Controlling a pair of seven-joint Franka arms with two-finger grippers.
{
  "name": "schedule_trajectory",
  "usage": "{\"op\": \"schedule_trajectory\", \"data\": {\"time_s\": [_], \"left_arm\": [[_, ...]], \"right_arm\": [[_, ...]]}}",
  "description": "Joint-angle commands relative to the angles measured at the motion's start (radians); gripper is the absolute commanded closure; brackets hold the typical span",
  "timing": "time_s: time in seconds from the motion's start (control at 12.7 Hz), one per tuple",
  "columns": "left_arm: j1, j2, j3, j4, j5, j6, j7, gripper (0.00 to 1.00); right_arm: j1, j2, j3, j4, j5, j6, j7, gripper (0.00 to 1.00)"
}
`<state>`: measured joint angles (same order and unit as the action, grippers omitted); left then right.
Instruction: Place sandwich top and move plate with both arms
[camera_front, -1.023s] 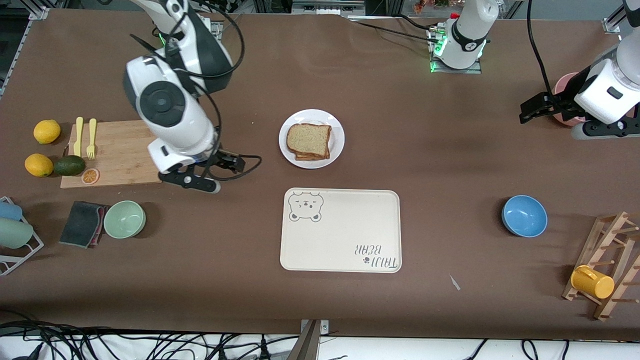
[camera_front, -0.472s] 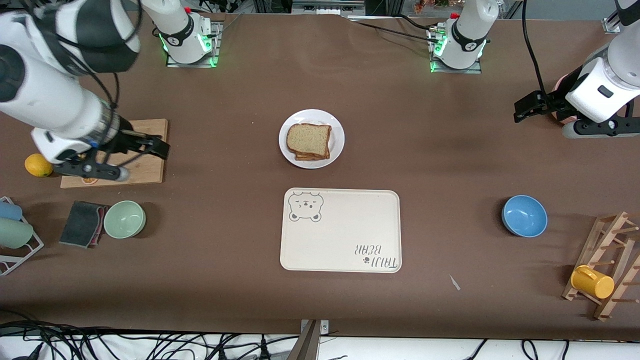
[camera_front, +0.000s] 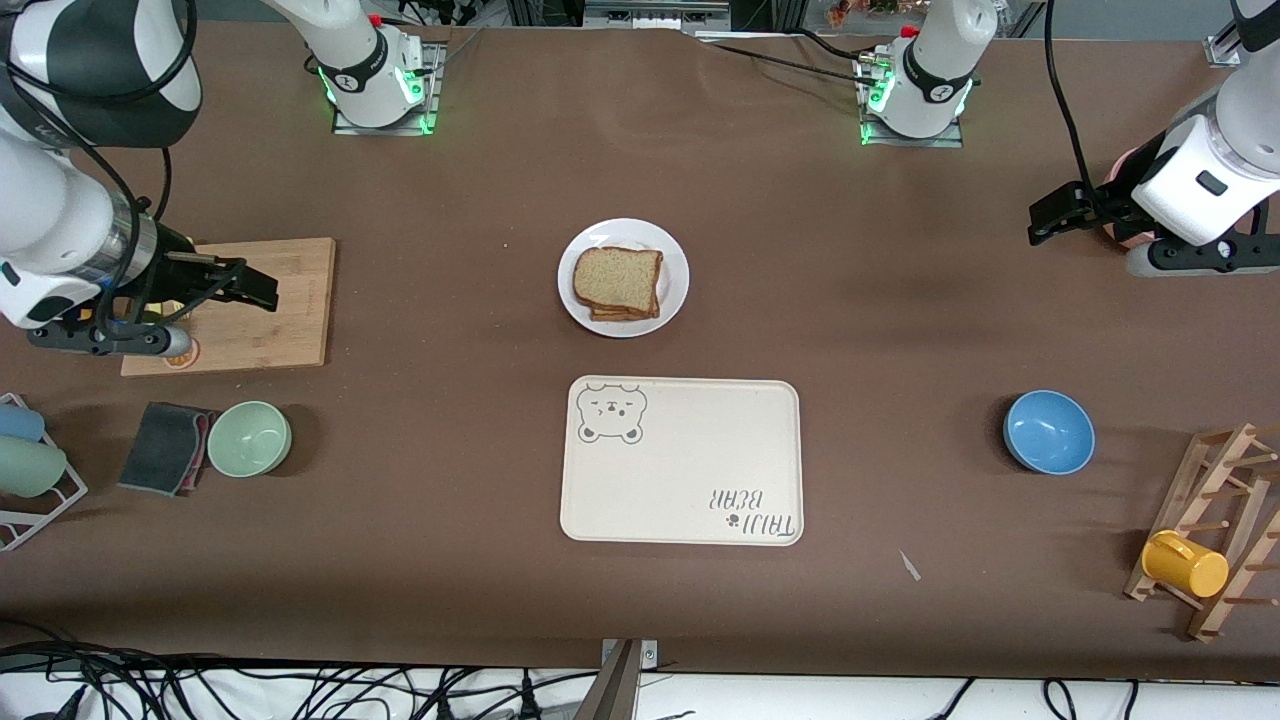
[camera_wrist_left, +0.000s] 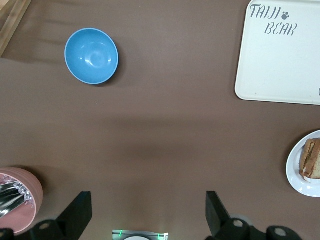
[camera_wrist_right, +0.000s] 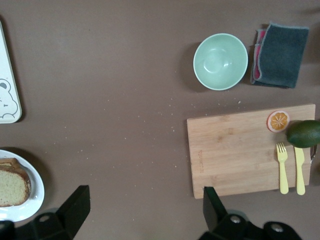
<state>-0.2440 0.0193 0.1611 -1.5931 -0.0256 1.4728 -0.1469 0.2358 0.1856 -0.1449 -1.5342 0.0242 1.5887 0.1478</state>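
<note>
Sandwich top (camera_front: 617, 276): I log it lying on the stacked slices on the plate (camera_front: 673, 296), mid-bench, farther from the front camera than the bear-print tray (camera_front: 700, 450).

Left end effector (camera_front: 1052, 215): I see it fingers wide apart, empty, over the bench at the left arm's end, near a pink cup (camera_wrist_left: 20, 197).

Right end effector (camera_front: 250, 285): fingers wide apart, empty, over the wooden cutting board (camera_front: 270, 320).

Blue bowl (camera_front: 1048, 431), green bowl (camera_front: 249, 438): apart on the bench.
</note>
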Motion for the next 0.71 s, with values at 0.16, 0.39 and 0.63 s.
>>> {"op": "schedule_trajectory", "data": {"time_s": [0.16, 0.39, 0.63], "left_arm": [[0.009, 0.005, 0.003, 0.021, -0.025, -0.02, -0.003, 0.0], [0.009, 0.005, 0.003, 0.022, -0.025, -0.028, -0.002, 0.0], [0.009, 0.005, 0.003, 0.022, -0.025, -0.028, -0.002, 0.0]], "right_arm": [[-0.143, -0.116, 0.076, -0.059, 0.02, -0.075, -0.062, 0.0], [-0.277, -0.175, 0.162, -0.128, 0.02, -0.03, -0.059, 0.0], [-0.279, -0.245, 0.166, -0.164, 0.023, 0.008, -0.051, 0.0]]}}
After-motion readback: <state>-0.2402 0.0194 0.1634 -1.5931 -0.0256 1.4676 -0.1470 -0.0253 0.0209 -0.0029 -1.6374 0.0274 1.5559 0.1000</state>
